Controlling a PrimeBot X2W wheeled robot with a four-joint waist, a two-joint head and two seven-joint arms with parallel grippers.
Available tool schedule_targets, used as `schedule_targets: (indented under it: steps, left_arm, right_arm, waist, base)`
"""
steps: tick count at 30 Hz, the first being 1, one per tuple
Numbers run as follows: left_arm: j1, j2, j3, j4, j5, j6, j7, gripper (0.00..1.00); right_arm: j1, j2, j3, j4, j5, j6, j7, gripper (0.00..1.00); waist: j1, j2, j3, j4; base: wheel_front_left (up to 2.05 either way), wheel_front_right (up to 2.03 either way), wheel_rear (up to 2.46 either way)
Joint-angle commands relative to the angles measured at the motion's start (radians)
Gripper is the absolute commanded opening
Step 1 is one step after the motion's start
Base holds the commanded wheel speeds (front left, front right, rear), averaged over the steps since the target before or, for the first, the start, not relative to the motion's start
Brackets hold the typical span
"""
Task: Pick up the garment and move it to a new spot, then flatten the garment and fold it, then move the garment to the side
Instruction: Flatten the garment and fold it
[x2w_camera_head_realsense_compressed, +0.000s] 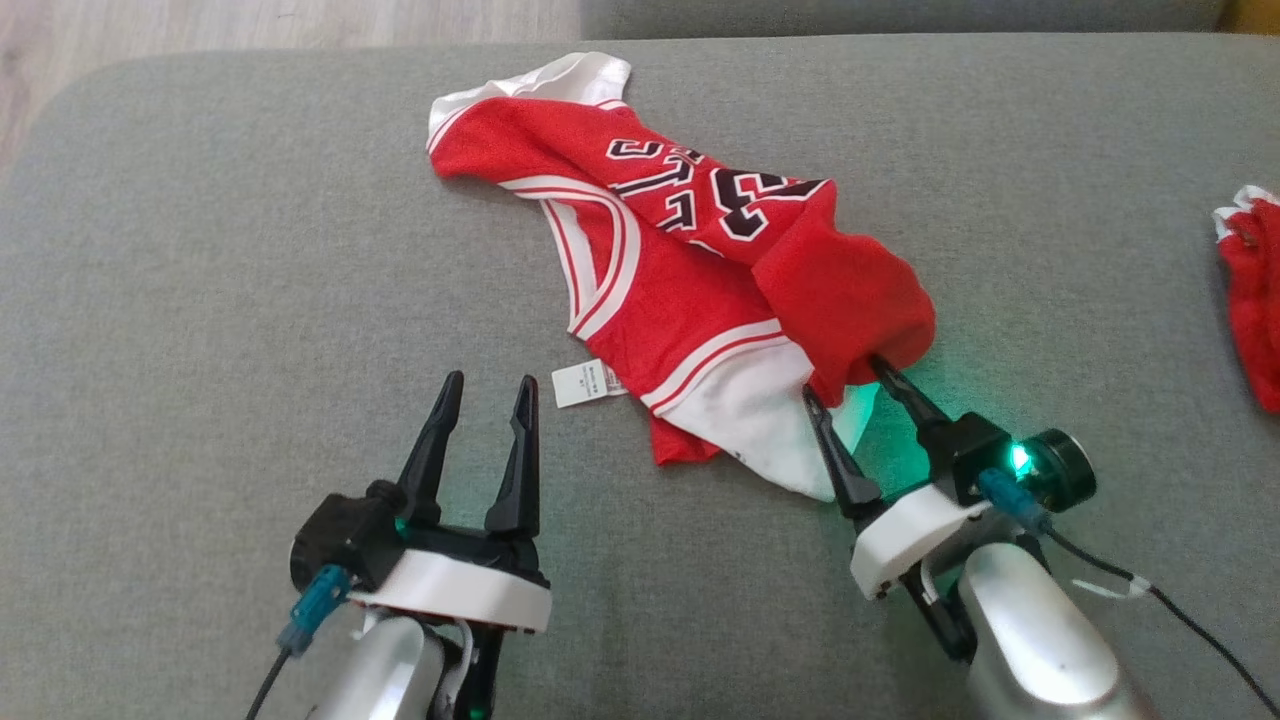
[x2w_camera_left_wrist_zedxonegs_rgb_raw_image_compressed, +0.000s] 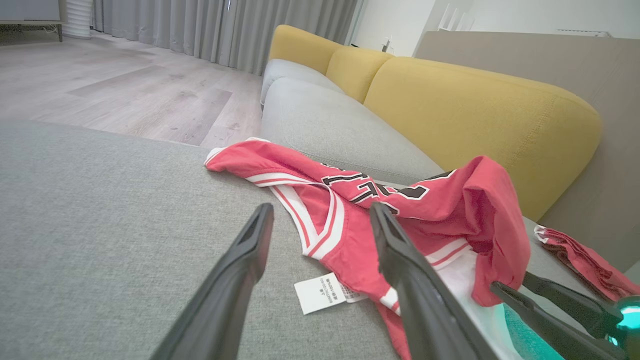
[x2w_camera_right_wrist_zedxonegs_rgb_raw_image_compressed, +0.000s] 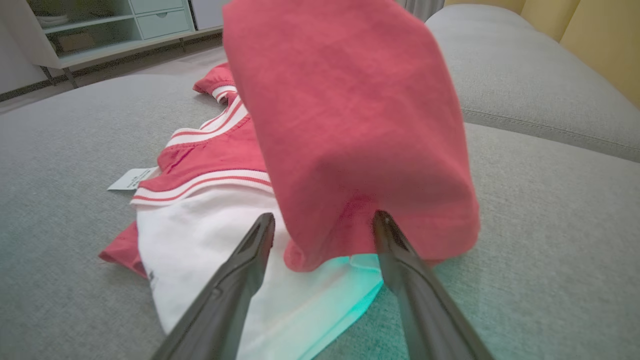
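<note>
The garment (x2w_camera_head_realsense_compressed: 680, 270), a red jersey with white trim and dark numerals, lies crumpled on the grey sofa cushion (x2w_camera_head_realsense_compressed: 200, 300). Its long axis runs on a slant in the head view, from the far left down to the near right. A white-edged shoulder end points toward the far left. The near end is a white panel below a red-and-white striped band, and it points toward the robot's right side. The numerals read upside down from the head camera. A white care label (x2w_camera_head_realsense_compressed: 588, 385) sticks out from the near left edge and lies flat on the cushion.

The left tool (x2w_camera_head_realsense_compressed: 491, 382) hovers just beside that label with its fingers spread wide and nothing between them. In its own wrist view (x2w_camera_left_wrist_zedxonegs_rgb_raw_image_compressed: 321, 207) its fingers point toward the jersey's middle.

The right tool (x2w_camera_head_realsense_compressed: 843, 378) is at the garment's near right end, and its jaws also stand wide apart. A raised fold of red fabric hangs down over its fingertips, seen close in the right wrist view (x2w_camera_right_wrist_zedxonegs_rgb_raw_image_compressed: 324, 216). The fold seems to drape against the outer finger rather than being clamped, though contact is hard to judge there. Green light from this tool's wrist falls on the white panel.

A second red cloth (x2w_camera_head_realsense_compressed: 1250, 300) lies well apart at the cushion's right edge.
</note>
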Motion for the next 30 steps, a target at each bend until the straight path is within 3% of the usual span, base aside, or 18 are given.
schedule_targets:
  steps: [1, 2, 3, 4, 10, 17, 24, 30]
  left_arm:
    - [-0.044, -0.003, 0.039, -0.025, 0.01, -0.003, -0.009, 1.0]
    - [-0.044, -0.005, 0.041, -0.023, 0.012, -0.005, -0.009, 1.0]
    - [-0.044, -0.007, 0.042, -0.022, 0.014, -0.007, -0.009, 1.0]
    - [-0.044, -0.009, 0.044, -0.02, 0.016, -0.008, -0.009, 1.0]
    - [-0.033, -0.018, 0.058, -0.015, 0.023, -0.015, -0.009, 1.0]
    - [-0.019, -0.025, 0.065, -0.014, 0.024, -0.023, -0.009, 1.0]
    - [-0.003, -0.029, 0.062, -0.012, 0.018, -0.027, -0.009, 1.0]
    - [0.013, -0.031, 0.052, -0.015, 0.004, -0.025, -0.009, 1.0]
  right_arm:
    - [-0.04, 0.0, 0.011, -0.011, -0.009, 0.007, 0.0, 1.0]
    - [-0.049, 0.0, 0.003, 0.004, -0.013, 0.007, 0.003, 0.98]
    - [-0.06, 0.0, -0.01, 0.014, -0.013, 0.007, 0.001, 0.28]
    - [-0.07, 0.0, -0.028, 0.019, -0.013, 0.007, -0.002, 0.0]
    - [-0.118, 0.0, -0.145, -0.008, -0.035, 0.007, -0.019, 0.0]
    - [-0.186, 0.0, -0.248, -0.152, -0.119, 0.007, -0.024, 0.0]
    - [-0.261, -0.008, -0.239, -0.282, -0.204, 0.007, -0.015, 0.0]
    - [-0.297, -0.061, -0.204, -0.347, -0.223, 0.007, 0.075, 0.0]
  waist:
    - [0.0, -0.0001, 0.001, 0.005]
    - [0.0, -0.0001, 0.001, 0.007]
    - [0.0, -0.0001, 0.001, 0.009]
    - [0.0, -0.0001, 0.0, 0.01]
    - [0.0, -0.0001, -0.017, 0.005]
    - [0.0, -0.0001, -0.05, -0.014]
    - [0.0, -0.0001, -0.078, -0.02]
    - [0.0, -0.0001, -0.096, -0.018]
  base:
    - [0.0, 0.0, 0.0]
    - [0.0, 0.0, 0.0]
    - [0.0, 0.0, 0.0]
    - [0.0, 0.0, 0.0]
    - [0.0, 0.0, 0.0]
    - [0.0, 0.0, 0.0]
    - [0.0, 0.0, 0.0]
    - [0.0, 0.0, 0.0]
